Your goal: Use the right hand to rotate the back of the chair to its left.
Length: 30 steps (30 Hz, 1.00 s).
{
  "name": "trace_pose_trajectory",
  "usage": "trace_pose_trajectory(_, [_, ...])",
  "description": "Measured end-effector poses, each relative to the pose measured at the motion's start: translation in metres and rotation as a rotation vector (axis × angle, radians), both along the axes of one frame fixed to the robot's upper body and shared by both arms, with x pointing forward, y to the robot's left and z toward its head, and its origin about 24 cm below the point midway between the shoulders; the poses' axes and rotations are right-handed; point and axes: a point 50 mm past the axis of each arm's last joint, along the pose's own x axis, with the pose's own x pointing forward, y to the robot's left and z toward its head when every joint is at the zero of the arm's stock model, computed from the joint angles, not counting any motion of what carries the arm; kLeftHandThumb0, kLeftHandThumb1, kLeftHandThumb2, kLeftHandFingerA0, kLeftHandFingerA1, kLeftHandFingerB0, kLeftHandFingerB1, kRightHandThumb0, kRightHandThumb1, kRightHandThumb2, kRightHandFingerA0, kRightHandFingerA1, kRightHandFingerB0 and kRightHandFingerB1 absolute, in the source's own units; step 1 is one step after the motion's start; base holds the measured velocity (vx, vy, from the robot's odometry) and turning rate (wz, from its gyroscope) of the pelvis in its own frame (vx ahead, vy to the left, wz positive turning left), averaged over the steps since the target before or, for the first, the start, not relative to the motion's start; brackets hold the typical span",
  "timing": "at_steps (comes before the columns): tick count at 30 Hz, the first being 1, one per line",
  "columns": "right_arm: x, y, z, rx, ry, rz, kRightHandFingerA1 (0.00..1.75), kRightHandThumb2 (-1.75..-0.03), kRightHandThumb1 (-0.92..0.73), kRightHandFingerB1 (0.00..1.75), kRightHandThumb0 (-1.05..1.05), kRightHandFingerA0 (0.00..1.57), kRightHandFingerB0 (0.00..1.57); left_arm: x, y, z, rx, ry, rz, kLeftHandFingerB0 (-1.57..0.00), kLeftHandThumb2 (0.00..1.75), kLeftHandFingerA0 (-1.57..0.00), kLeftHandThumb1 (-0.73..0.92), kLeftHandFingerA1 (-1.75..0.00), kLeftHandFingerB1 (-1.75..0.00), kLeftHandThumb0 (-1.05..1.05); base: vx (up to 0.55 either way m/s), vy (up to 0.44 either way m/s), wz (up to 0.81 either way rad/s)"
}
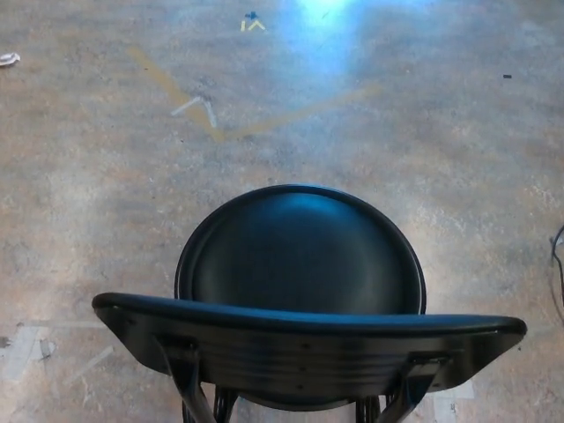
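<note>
A black chair stands on the concrete floor right below me in the head view. Its round glossy seat [304, 251] fills the middle of the picture. The curved black backrest [308, 339] runs across the bottom, nearest to me, from lower left to lower right, on two metal struts. Neither of my hands shows anywhere in the picture.
Bare grey-brown concrete floor [106, 176] surrounds the chair. White tape marks [201, 106] and a faded yellow line [167, 84] lie beyond the seat. A black cable [557, 256] shows at the right edge. Bright glare [326, 26] sits at the top.
</note>
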Motion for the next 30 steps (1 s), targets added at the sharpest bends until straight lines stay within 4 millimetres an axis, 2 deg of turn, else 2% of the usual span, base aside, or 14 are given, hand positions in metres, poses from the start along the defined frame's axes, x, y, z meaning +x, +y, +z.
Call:
trace_pose_trajectory(3, [0.000,0.000,0.000,-0.003,0.000,-0.002,0.85,-1.36,-0.56,0.72,-0.77,0.27,0.00,-0.001,0.000,0.000,0.000,0.003,0.002,-0.52,0.61,-0.58,0.70,-0.48,-0.41,-0.48,0.00,0.000,0.00])
trace_pose_trajectory(4, [0.000,0.000,0.000,-0.004,0.001,-0.003,1.08,-0.87,-0.76,0.51,-1.05,0.00,0.00,-0.001,0.000,0.000,0.000,0.004,0.002,-0.50,0.61,-0.57,0.72,-0.48,-0.40,-0.44,0.00,0.000,0.00])
trace_pose_trajectory(12, [0.056,-0.023,0.027,-0.045,-0.284,-0.102,0.83,-0.82,-0.69,0.20,-1.05,0.00,0.00,0.000,0.000,0.000,0.006,0.010,-0.020,-0.49,0.61,-0.56,0.72,-0.50,-0.41,-0.48,-0.01,0.001,-0.01])
trace_pose_trajectory(14, [0.074,-0.028,0.038,-0.065,-0.365,-0.090,0.91,-0.77,-0.65,0.23,-1.05,0.00,0.00,0.000,0.000,0.000,0.005,0.008,-0.017,-0.41,0.96,-0.55,0.56,-0.65,-0.55,-0.49,0.00,0.000,0.00])
trace_pose_trajectory(15, [0.084,-0.030,0.044,-0.073,-0.410,-0.078,0.83,-1.11,-0.50,0.66,-1.05,0.00,0.00,0.000,0.000,0.000,0.005,0.007,-0.016,-0.50,0.60,-0.57,0.69,-0.51,-0.42,-0.47,0.00,0.000,0.00])
trace_pose_trajectory(16, [0.090,-0.031,0.048,-0.078,-0.439,-0.069,0.76,-0.74,-0.64,0.21,-1.05,0.00,0.00,0.000,0.000,0.000,0.005,0.006,-0.016,-0.52,0.60,-0.57,0.69,-0.49,-0.41,-0.49,0.00,0.000,0.00])
trace_pose_trajectory(18, [0.104,-0.034,0.059,-0.091,-0.511,-0.036,0.76,-0.74,-0.64,0.21,-1.05,0.00,0.00,0.001,0.000,0.000,0.005,0.004,-0.016,-0.52,0.60,-0.57,0.69,-0.49,-0.41,-0.49,0.00,0.000,0.00])
trace_pose_trajectory(19, [0.110,-0.034,0.063,-0.096,-0.547,-0.017,0.80,-1.04,-0.46,0.70,-1.05,0.00,0.00,0.002,0.000,0.001,0.006,0.002,-0.017,-0.40,0.95,-0.55,0.55,-0.64,-0.54,-0.48,0.00,0.000,0.00])
trace_pose_trajectory(21, [0.117,-0.033,0.069,-0.100,-0.591,0.008,0.67,-0.69,-0.66,0.51,-1.05,0.00,0.00,0.003,0.000,0.001,0.006,0.001,-0.017,-0.40,0.96,-0.55,0.56,-0.64,-0.54,-0.49,0.00,0.000,0.00])
trace_pose_trajectory(23, [0.124,-0.031,0.075,-0.098,-0.641,0.045,0.69,-1.07,-0.52,0.63,-1.05,0.00,0.00,0.003,0.000,0.001,0.005,-0.001,-0.017,-0.41,0.96,-0.55,0.56,-0.64,-0.55,-0.49,0.00,0.000,0.00])
trace_pose_trajectory(25, [0.128,-0.029,0.079,-0.096,-0.678,0.076,0.54,-0.69,-0.70,0.54,-1.05,0.00,0.00,0.004,0.000,0.001,0.005,-0.002,-0.017,-0.51,0.62,-0.58,0.66,-0.50,-0.42,-0.51,0.00,0.000,0.00])
trace_pose_trajectory(28, [0.137,-0.024,0.088,-0.097,-0.747,0.147,0.37,-0.70,-0.62,0.48,-1.05,0.00,0.00,0.004,0.000,0.001,0.005,-0.004,-0.018,-0.52,0.61,-0.57,0.70,-0.49,-0.41,-0.47,0.00,0.000,0.00])
trace_pose_trajectory(29, [0.139,-0.022,0.090,-0.094,-0.767,0.166,0.66,-1.04,-0.50,0.62,-1.05,0.00,0.00,0.005,0.000,0.001,0.005,-0.004,-0.017,-0.51,0.61,-0.57,0.70,-0.49,-0.41,-0.46,0.00,0.000,0.00])
trace_pose_trajectory(30, [0.142,-0.021,0.093,-0.092,-0.787,0.186,0.43,-0.64,-0.68,0.40,-1.05,0.00,0.00,0.005,0.000,0.001,0.005,-0.005,-0.016,-0.51,0.61,-0.57,0.70,-0.49,-0.41,-0.45,0.00,0.000,0.00])
